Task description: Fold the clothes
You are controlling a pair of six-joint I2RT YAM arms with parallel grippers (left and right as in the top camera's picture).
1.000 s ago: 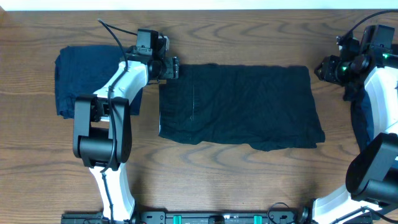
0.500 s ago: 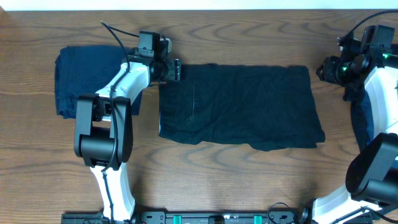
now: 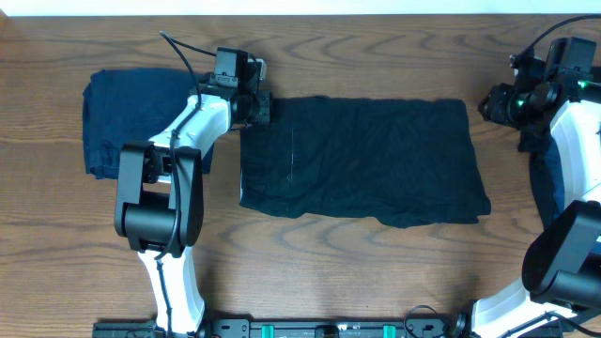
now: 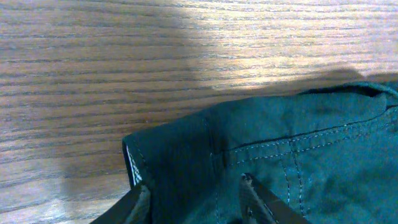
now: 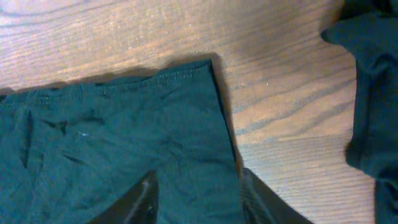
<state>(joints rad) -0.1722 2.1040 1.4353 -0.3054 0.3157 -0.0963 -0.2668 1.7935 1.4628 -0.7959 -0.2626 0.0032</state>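
A folded blue shirt (image 3: pixel 127 117) lies on the left of the brown counter (image 3: pixel 376 272). It has not moved.

The left arm (image 3: pixel 192 122) reaches up over the right side of that shirt, toward the far side. Since a second ago the left hand (image 3: pixel 261 104) has slid a tiny bit to the right. Now it sits right at the far left corner of the big black shirt (image 3: pixel 362 160). Its two fingers (image 4: pixel 264 202) are spread apart. The shirt corner lies under and between them, and a pale edge shows at the corner tip.

The black shirt lies flat in the middle of the counter, wide from left to right. It looks the same as before.

The right hand (image 3: pixel 490 103) hangs just off the far right corner of the black shirt and has stayed where it was. The wrist view shows its fingers (image 5: pixel 137 202) spread apart too, well above that corner, pinching nothing.

More dark cloth (image 5: pixel 373 93) lies to the right, apart from the black shirt, with bare counter between.
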